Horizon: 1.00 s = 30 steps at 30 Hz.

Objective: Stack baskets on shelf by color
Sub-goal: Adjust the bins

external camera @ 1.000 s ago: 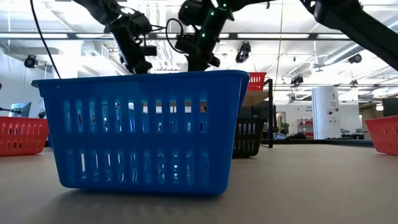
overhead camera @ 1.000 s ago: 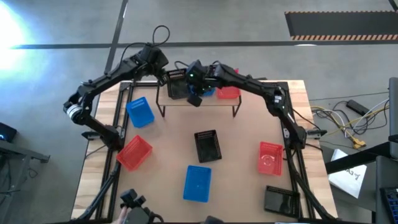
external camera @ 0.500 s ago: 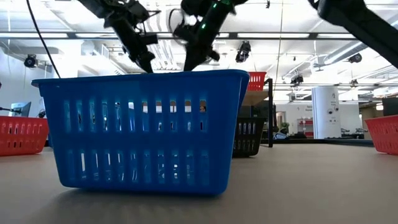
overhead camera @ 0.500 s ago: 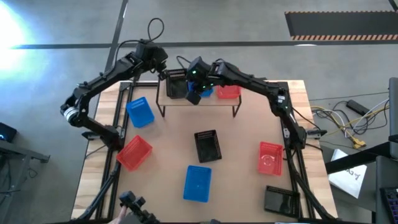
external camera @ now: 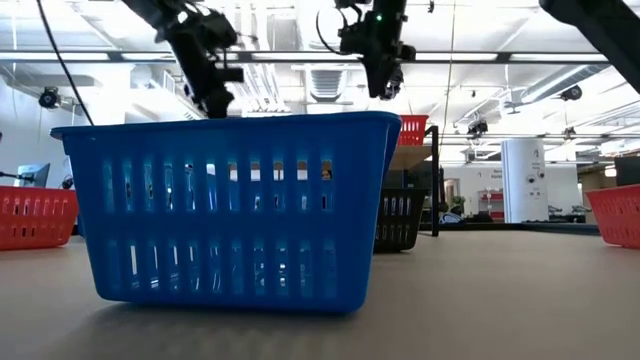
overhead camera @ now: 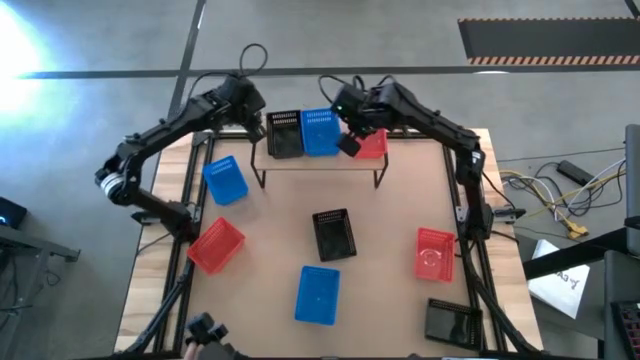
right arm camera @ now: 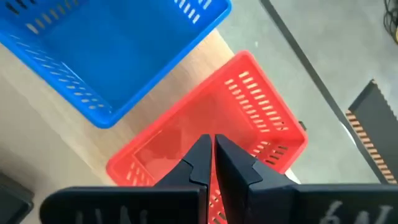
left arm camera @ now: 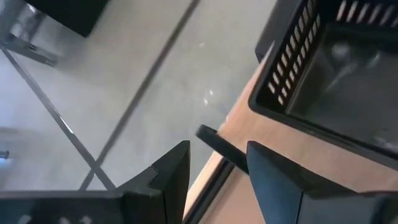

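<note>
Right gripper (overhead camera: 350, 143) over the shelf (overhead camera: 320, 160), fingers pressed together on nothing; left gripper (overhead camera: 256, 127) spread apart, empty, at the shelf's left end.

From above: black basket (overhead camera: 284, 134), blue basket (overhead camera: 320, 132) and red basket (overhead camera: 369, 146) side by side on the shelf; six more baskets scattered across the table (overhead camera: 390, 250). From table height: big blue basket (external camera: 228, 208) up front, both grippers high behind it. From the left wrist: black basket (left arm camera: 336, 74) on the plank edge. From the right wrist: closed fingertips above the red basket (right arm camera: 217, 137), blue basket (right arm camera: 112, 50) just beside it.

Open lab hall, ceiling trusses (external camera: 480, 55), concrete floor (overhead camera: 400, 40)
</note>
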Available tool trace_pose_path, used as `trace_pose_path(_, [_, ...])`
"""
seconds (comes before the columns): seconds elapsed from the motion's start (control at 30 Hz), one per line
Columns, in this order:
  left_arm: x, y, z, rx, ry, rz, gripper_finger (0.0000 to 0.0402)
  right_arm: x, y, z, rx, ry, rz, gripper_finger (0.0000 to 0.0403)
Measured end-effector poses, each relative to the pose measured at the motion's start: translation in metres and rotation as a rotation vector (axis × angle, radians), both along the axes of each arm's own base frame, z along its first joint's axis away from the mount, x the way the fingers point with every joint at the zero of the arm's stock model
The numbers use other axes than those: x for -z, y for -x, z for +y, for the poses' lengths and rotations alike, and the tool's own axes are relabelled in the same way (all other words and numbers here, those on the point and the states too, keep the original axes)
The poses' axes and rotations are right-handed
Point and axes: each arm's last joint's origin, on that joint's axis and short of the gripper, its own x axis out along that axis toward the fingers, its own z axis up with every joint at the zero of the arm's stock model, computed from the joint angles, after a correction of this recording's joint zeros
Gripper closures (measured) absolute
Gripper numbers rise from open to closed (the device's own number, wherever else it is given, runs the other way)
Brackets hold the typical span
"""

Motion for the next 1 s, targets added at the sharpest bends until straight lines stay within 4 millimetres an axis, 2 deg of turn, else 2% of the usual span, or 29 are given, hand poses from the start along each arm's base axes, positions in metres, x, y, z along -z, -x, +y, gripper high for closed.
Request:
trace_pose_path(0.23, [0.018,-0.011,0.012,0.016,0.029,0.045,0.0259,0.017,0.000,-0.015,0.016,-0.028,0.057,0.0390])
trace_pose_path(0.37, [0.015,-0.012,0.014,0.017,0.006,0.026,0.0259,0.035,0.003,-0.025,0.035,-0.057,0.110,0.0390])
trace_pose_path(0.57, [0.011,-0.014,0.015,0.024,-0.021,0.003,0.0259,0.059,-0.013,-0.035,-0.029,-0.118,-0.007,0.0390])
trace_pose_path(0.7, [0.010,-0.015,0.016,0.045,-0.034,0.000,0.0259,0.063,-0.017,-0.037,-0.037,-0.104,-0.033,0.0390])
trace_pose_path(1.0, [0.004,-0.021,0.019,0.120,-0.078,-0.076,0.0259,0.058,-0.022,-0.037,-0.059,-0.066,-0.084,0.0390])
